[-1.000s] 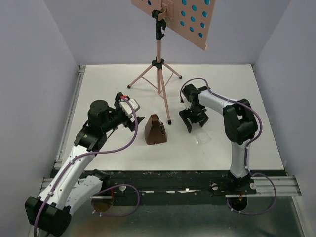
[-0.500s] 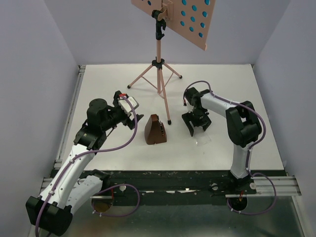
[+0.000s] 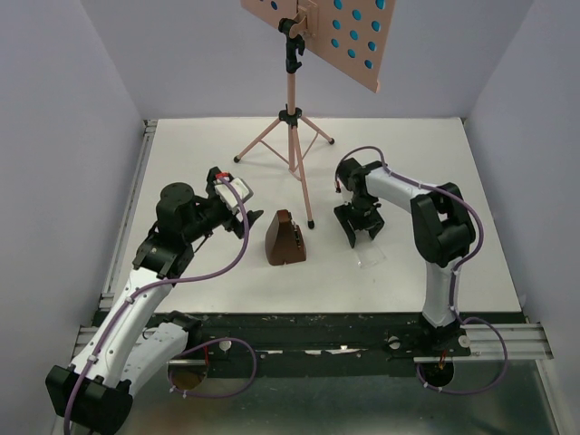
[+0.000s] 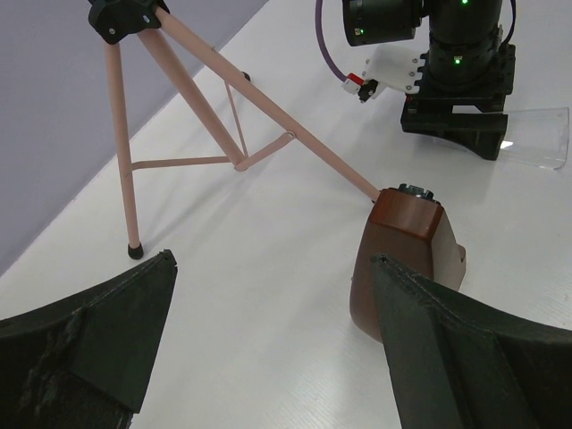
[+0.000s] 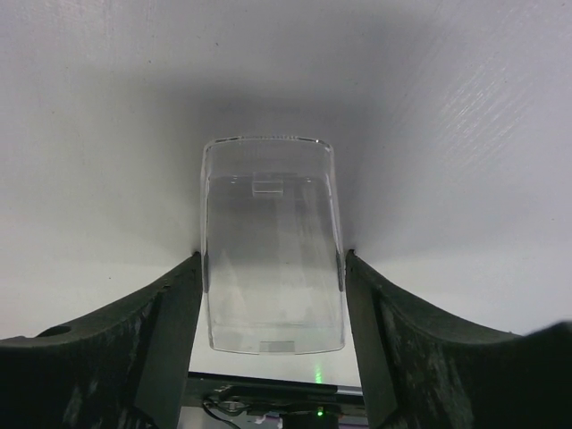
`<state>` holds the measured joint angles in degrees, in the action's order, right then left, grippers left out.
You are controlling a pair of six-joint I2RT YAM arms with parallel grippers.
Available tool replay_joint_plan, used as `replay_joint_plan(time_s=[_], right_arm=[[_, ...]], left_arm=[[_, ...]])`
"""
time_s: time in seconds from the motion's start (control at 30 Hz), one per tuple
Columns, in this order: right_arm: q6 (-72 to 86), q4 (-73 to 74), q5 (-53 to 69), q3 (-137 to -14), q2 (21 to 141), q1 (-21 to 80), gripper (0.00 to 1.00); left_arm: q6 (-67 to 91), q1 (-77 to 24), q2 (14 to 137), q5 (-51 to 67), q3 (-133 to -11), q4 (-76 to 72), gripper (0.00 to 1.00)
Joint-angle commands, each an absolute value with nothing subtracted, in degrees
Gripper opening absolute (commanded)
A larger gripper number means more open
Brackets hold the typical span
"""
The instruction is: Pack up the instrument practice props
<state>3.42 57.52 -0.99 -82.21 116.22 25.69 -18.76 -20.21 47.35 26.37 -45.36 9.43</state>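
The brown pyramid metronome [image 3: 284, 239] [image 4: 407, 250] stands uncovered at mid-table. Its clear cover [image 5: 273, 241] [image 3: 370, 256] lies flat to the right. My right gripper [image 3: 361, 236] [image 5: 273, 257] points down over the cover, with both fingertips touching its long sides. My left gripper [image 3: 237, 207] [image 4: 270, 261] hangs wide open left of the metronome, with nothing between its fingers. The salmon-pink music stand [image 3: 292, 118] [image 4: 223, 80] stands behind on its tripod. Blue shows through the holes of its desk [image 3: 349, 32].
One tripod leg [image 3: 306, 201] ends close behind the metronome, between the two grippers. Grey walls close in the white table [image 3: 199, 154] on three sides. The black base rail [image 3: 299, 331] runs along the near edge.
My right gripper has shifted slightly back over the clear cover and its jaws have narrowed onto the cover's sides. The left arm has stayed in place, still open.
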Motion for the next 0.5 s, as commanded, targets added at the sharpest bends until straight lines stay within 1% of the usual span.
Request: replay_joint_plan(time_s=[0.0,0.07,0.1,0.23,0.3,0.37,0.43,0.47], right_arm=[[4.04,58.18,-0.79,-81.92,117.42,25.66,0.70],[4.31,58.27,-0.70,-81.65,117.07,25.66,0.70],[4.48,58.18,-0.70,-81.48,117.07,25.66,0.67],[3.00,57.22,-0.44,-82.26,116.72,25.23,0.38],[1.41,56.69,1.93,-83.66,115.06,24.61,0.17],[-2.87,56.25,4.99,-85.33,112.25,24.26,0.00],[-5.44,56.60,8.50,-86.66,108.39,24.08,0.00],[-7.62,56.78,12.79,-86.92,106.02,23.91,0.00]], left_arm=[[-18.19,-20.04,46.84,27.60,-46.76,10.02,0.99],[-18.19,-20.04,47.11,27.77,-46.76,10.02,0.99],[-18.28,-20.04,47.28,27.86,-46.76,9.93,0.99],[-17.32,-20.04,48.60,28.47,-47.19,9.75,0.99],[-17.31,-20.13,49.74,29.26,-47.90,10.72,0.99],[-17.84,-20.30,50.88,30.49,-48.95,11.69,0.99],[-18.02,-20.39,52.02,31.98,-50.00,11.78,0.99],[-18.02,-20.39,52.47,32.78,-50.44,11.60,0.99]])
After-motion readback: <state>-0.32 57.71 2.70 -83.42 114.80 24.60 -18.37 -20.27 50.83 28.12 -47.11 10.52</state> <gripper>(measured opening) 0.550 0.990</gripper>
